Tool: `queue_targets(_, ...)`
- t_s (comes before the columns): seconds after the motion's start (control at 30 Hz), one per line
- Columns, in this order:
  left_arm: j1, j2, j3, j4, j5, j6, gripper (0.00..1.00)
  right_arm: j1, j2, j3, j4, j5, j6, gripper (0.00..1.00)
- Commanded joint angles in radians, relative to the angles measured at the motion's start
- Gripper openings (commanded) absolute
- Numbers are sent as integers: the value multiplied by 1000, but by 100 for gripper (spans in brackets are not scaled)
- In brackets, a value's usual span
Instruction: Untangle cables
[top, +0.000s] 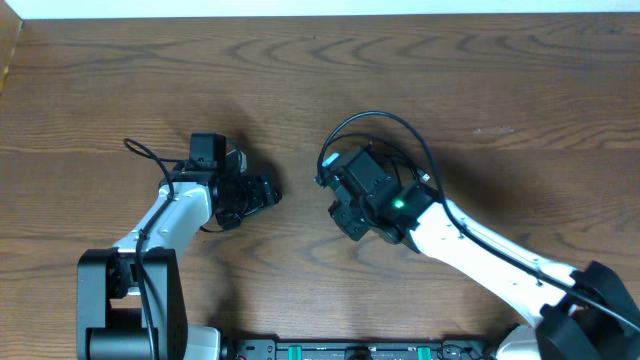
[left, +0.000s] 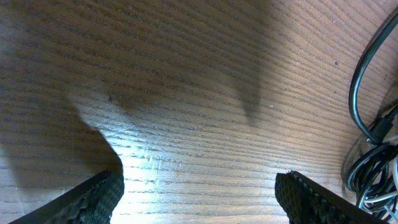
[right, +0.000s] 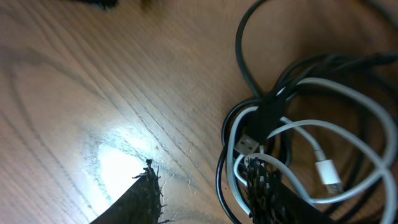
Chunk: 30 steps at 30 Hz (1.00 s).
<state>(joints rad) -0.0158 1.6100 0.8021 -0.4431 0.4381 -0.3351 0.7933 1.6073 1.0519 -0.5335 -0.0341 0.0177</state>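
Black and white cables (right: 268, 115) lie in one knotted clump on the desk (top: 500, 60), apparently none freed; right tool (right: 202, 171) open at the tangle's edge, left tool (left: 199, 183) wide open over bare wood nearby.

Overhead, the desk (top: 300, 80) is evenly and softly lit, with only faint shadows. In the left wrist view, pale glare sits low on the wood, with broad dark shadows at the left and top. In the right wrist view, a white hotspot burns at lower left. The cables (right: 298, 124) look soft and the right pincer (right: 200, 186) is blurred.
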Motion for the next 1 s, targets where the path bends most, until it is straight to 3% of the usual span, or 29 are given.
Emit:
queue_targets(0.0, 2, -12, 4, -1, -9, 17, 84, -2, 55, 12, 6, -17, -4, 42)
queue_targets(0.17, 2, -12, 4, -1, -9, 17, 85, -4, 110, 12, 13, 24, -4, 38)
queue_targets(0.4, 2, -12, 4, -1, -9, 17, 84, -2, 125, 12, -10, -58, -4, 17)
queue_targets(0.53, 2, -12, 4, -2, -9, 17, 85, -2, 131, 10, -19, -164, -4, 18)
queue_targets(0.83, 2, -12, 4, -9, -9, 17, 85, -8, 251, -18, 45, -159, 16, 24)
queue_targets(0.97, 2, -12, 4, -15, -8, 17, 85, -32, 272, -18, 53, -168, 49, 14)
